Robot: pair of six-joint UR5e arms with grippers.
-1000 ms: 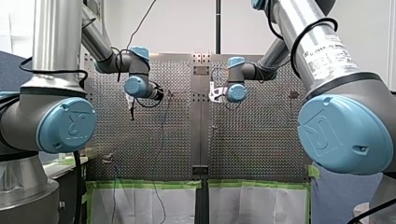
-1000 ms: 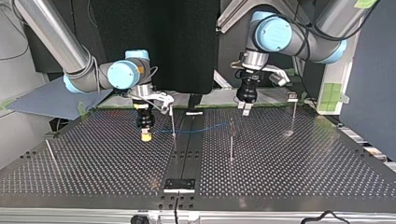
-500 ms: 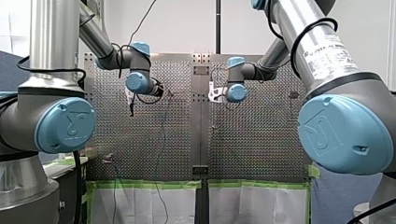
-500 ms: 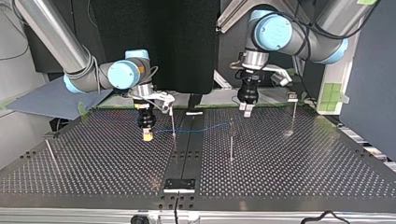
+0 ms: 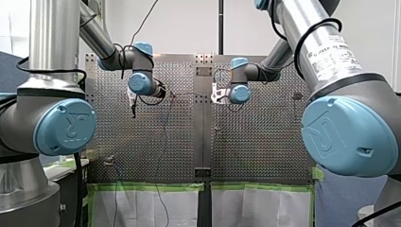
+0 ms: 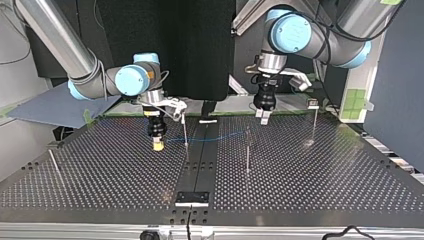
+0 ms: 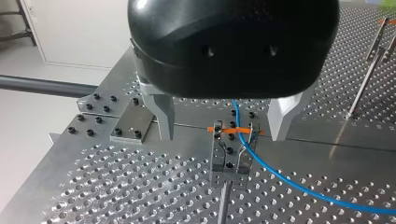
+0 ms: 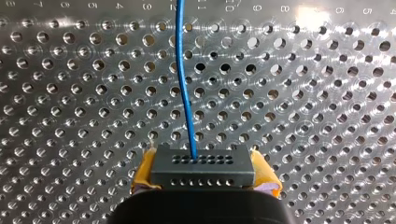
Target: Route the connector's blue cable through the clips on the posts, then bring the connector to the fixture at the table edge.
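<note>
Across the top view's lower half spreads the table point(image 6: 300, 175). Left of centre, my right gripper point(image 6: 158, 145) is clamped on the connector point(image 8: 202, 165). At upper right, my left gripper point(image 7: 220, 137) hangs with fingers apart around a clip point(image 7: 231, 154) that the cable point(image 6: 215, 137) passes through. A hard pull on the connector could probably pop the cable free.

Reads in part "UNIVERSAL ROBOTS" on the white label point(image 5: 332, 53) of my right arm point(image 5: 302, 28), with a raised UR-like mark on each big blue joint cap point(image 5: 66, 126) and, in the right wrist view, a row of small numbers, barely legible, along the table point(image 8: 280, 70).
</note>
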